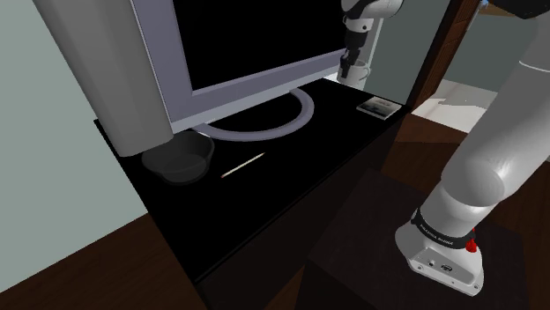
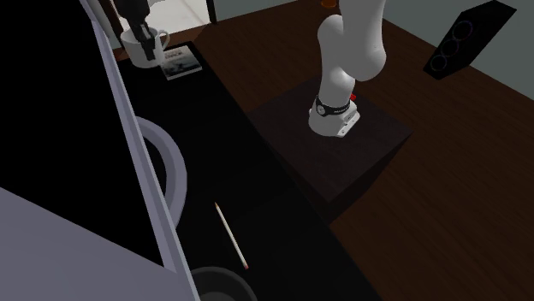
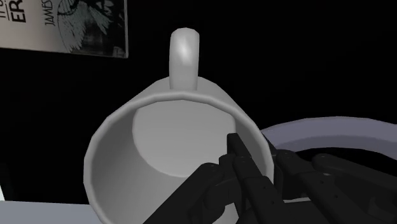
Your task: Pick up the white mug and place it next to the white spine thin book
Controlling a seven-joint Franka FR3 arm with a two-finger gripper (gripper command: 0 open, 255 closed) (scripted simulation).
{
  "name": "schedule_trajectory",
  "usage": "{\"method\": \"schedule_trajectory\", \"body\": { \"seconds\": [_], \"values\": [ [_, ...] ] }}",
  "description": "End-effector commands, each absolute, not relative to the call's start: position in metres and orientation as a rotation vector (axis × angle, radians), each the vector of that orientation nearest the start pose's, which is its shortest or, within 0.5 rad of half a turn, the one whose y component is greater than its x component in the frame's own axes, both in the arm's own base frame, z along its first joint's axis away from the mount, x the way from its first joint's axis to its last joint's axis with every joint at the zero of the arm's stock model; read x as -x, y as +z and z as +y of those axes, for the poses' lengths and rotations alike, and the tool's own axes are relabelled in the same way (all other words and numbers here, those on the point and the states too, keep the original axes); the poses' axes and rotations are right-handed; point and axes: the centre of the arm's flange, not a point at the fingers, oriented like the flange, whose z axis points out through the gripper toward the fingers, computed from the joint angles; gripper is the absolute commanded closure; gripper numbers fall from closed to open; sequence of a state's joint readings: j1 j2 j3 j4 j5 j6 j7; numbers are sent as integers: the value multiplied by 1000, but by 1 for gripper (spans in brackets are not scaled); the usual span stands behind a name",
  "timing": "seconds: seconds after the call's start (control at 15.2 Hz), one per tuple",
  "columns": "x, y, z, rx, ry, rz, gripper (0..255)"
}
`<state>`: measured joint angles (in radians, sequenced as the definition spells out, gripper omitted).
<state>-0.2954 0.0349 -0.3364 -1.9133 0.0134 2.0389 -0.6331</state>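
The black surface [image 1: 291,185] runs along the wall and carries everything I am working with. Most of it is taken by a monitor [image 1: 247,40] with a black screen and grey frame, standing on a curved grey foot [image 1: 304,110]. The white arm [image 1: 494,150] rises from its dark box stand [image 2: 342,158] on the brown floor and reaches to the far end of the surface. A black speaker [image 2: 462,38] lies on the floor well apart from the stand.

On the surface, a dark bowl [image 1: 181,161] sits near the monitor's corner. At the far end lies a thin book [image 2: 181,60], flat, with a white cover carrying a dark picture and lettering.

The white mug [image 3: 159,146] is just beside the book, on its left in the second exterior view, between the book and the monitor's foot. Its mouth faces up toward the wrist camera, and its handle [image 3: 184,54] is on the side away from the pincer, with the book beyond it. I cannot tell whether its base touches the surface.

The pincer [image 3: 261,159] is clamped on the mug's wall, one finger inside the rim and the other outside.

A thin pencil [image 1: 242,166] with a red end lies near the bowl.
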Motion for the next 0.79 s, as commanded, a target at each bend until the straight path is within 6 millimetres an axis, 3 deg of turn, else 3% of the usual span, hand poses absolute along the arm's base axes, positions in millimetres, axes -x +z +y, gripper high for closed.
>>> {"method": "schedule_trajectory", "body": {
  "seconds": [0.0,0.2,0.73],
  "values": [
    [-469,484,-364,3194,-120,3,255],
    [-472,484,-399,3194,-120,3,255],
    [-472,442,-399,3194,-120,3,255]
  ]
}}
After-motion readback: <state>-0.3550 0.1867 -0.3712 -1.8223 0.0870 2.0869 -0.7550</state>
